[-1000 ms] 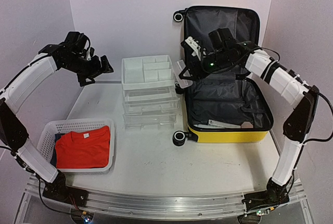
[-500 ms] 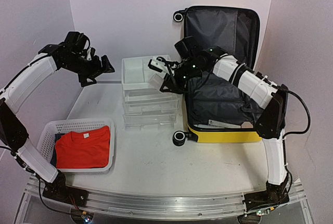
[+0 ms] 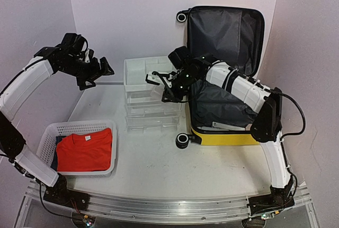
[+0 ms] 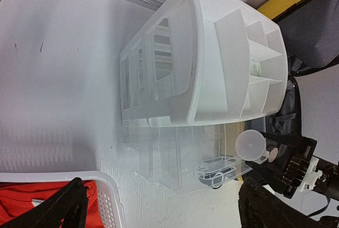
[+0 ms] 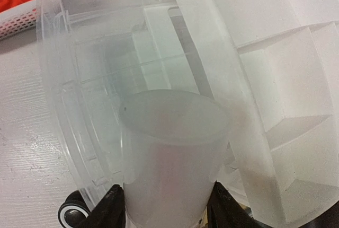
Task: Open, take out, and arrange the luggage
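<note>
- My right claw (image 5: 167, 207): clenched on a translucent white plastic cup (image 5: 172, 154), one finger (image 5: 112, 205) on either side of its wall; the cup's closed end faces my wrist camera.
- Position of that claw: reached out left, hovering over the right end of the white plastic drawer unit (image 3: 151, 101), with the cup in front of the unit's compartmented top tray (image 3: 148, 71).
- My left claw (image 3: 98, 70): released, fingers spread wide, nothing between them; raised in the air to the far left, well apart from the drawer unit.
- Small yellow hard-shell suitcase (image 3: 233, 138): on the far right of the white table (image 3: 159, 164), just right of the drawer unit. It lies open, lid upright towards the far wall, dark grey fabric lining (image 3: 222, 101) showing in both halves.
- Black-and-white wheel (image 3: 183, 140): at the suitcase's near left corner, on the table.
- White mesh basket (image 3: 53, 131): near left of the table, holding a folded red T-shirt (image 3: 85, 151).
</note>
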